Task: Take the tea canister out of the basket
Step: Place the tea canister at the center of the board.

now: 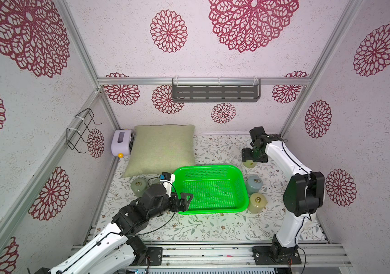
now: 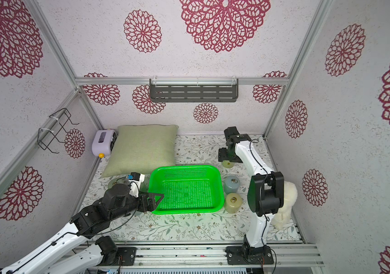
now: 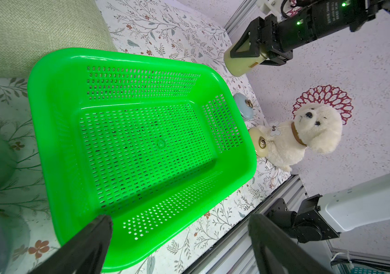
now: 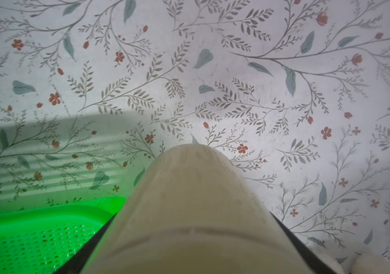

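Bright, even light fills both top views; wide-angle distortion stretches their edges. In the right wrist view the near canister is blurred, and the basket glares.

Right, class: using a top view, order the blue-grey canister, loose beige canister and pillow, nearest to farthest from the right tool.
1. Blue-grey canister, beside the basket's right wall.
2. Beige canister, at the basket's near right corner.
3. Pillow, back left.
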`<control>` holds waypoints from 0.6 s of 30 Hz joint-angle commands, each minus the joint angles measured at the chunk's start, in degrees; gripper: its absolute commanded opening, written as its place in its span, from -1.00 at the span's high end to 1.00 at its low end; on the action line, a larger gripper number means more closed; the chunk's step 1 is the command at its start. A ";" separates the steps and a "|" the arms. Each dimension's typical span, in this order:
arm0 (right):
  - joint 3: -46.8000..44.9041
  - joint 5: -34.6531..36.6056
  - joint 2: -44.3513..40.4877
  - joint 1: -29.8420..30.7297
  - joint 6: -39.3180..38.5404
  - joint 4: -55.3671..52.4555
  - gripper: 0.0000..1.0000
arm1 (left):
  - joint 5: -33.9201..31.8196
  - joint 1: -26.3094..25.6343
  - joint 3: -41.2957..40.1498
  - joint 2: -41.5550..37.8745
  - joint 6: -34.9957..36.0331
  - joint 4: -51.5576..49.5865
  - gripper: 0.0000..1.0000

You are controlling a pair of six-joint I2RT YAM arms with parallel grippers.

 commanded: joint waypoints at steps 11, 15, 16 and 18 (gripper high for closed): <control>0.47 -0.41 6.93 -1.77 -0.93 6.65 -0.55 | -1.35 -0.88 -0.08 -1.24 -1.11 -0.02 -0.95; -3.46 -1.36 7.43 -1.76 -0.73 9.20 -0.55 | -1.79 -0.88 -0.08 -1.41 -1.03 -0.40 -0.95; -3.88 -1.47 7.64 -1.75 -0.62 9.48 -0.55 | -1.95 -0.88 -0.16 -1.45 -1.00 -0.34 -0.95; -4.35 -1.95 8.31 -1.81 -0.53 9.76 -0.55 | -2.00 -0.88 -0.08 -1.27 -0.85 -0.39 -0.95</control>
